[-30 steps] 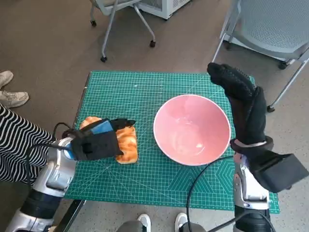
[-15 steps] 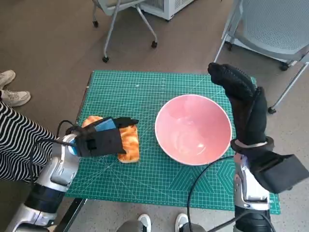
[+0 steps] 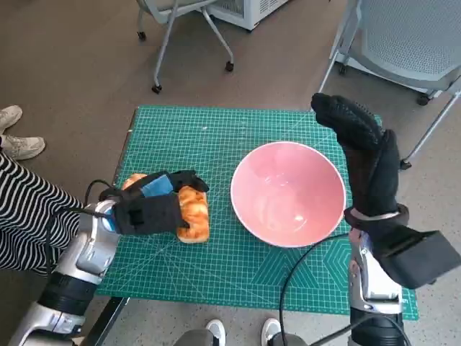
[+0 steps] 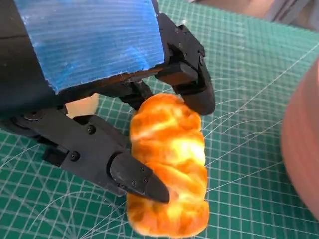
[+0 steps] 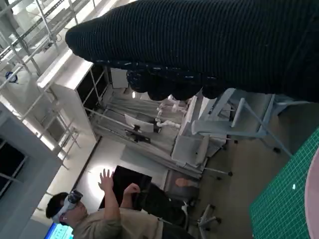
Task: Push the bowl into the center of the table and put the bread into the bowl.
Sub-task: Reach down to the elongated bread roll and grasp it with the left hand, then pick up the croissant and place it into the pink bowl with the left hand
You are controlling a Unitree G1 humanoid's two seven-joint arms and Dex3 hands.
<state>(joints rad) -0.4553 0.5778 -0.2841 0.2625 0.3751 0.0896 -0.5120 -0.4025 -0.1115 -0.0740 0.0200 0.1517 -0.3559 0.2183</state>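
A golden loaf of bread point(image 3: 194, 214) point(image 4: 169, 169) lies on the green cutting mat point(image 3: 216, 137), left of the pink bowl point(image 3: 288, 193). My left hand point(image 3: 150, 206) reaches over it from the left. In the left wrist view its black fingers point(image 4: 134, 177) clamp the loaf from both sides. The bowl stands empty, right of the mat's middle; its rim point(image 4: 299, 139) shows in the left wrist view. My gloved right hand point(image 3: 366, 155) point(image 5: 199, 45) stands upright and spread at the bowl's right rim, holding nothing. It does not touch the bowl.
A second pale orange piece point(image 3: 133, 181) point(image 4: 82, 106) peeks out behind my left hand. A person in striped clothes point(image 3: 21, 209) sits at the table's left, shoes point(image 3: 18, 146) on the floor. Wheeled chairs point(image 3: 180, 21) point(image 3: 410, 43) stand beyond the far edge. A person point(image 5: 99, 219) shows in the right wrist view.
My left hand's fingers have curled round the loaf, which has shifted slightly toward the bowl. The bowl and my right hand have stayed put.
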